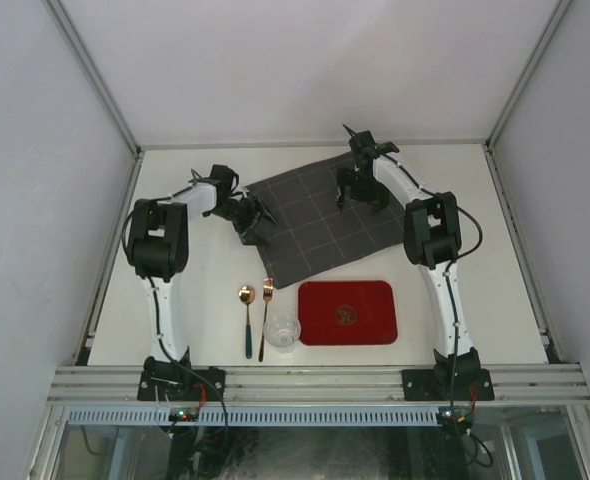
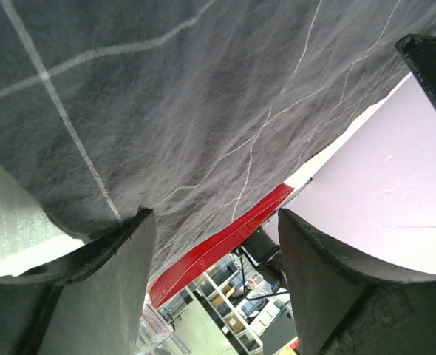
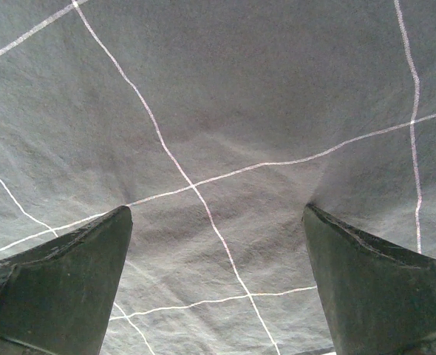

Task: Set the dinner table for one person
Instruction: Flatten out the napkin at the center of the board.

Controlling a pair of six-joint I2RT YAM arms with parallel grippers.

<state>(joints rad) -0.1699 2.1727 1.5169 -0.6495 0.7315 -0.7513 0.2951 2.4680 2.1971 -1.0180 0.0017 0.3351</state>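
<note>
The dinner table (image 1: 205, 290) is a large off-white top. A dark grey checked cloth (image 1: 320, 225) lies spread across its far middle. My left gripper (image 1: 260, 220) is low at the cloth's left edge. In the left wrist view it (image 2: 216, 244) stands open, the cloth (image 2: 203, 96) fills the space above its fingertips, and nothing sits between the jaws. My right gripper (image 1: 360, 200) is over the cloth's far right part. Its wrist view shows it (image 3: 218, 214) wide open, both fingertips down on the cloth (image 3: 225, 111) without pinching any.
A red tray (image 1: 347, 312) lies at the near centre, also visible beyond the left fingers as a red tray (image 2: 225, 240). To its left lie a gold fork (image 1: 266, 315) and a gold spoon (image 1: 246, 320), with a clear glass (image 1: 282, 331) beside them. An aluminium rail (image 1: 315, 380) runs along the near edge.
</note>
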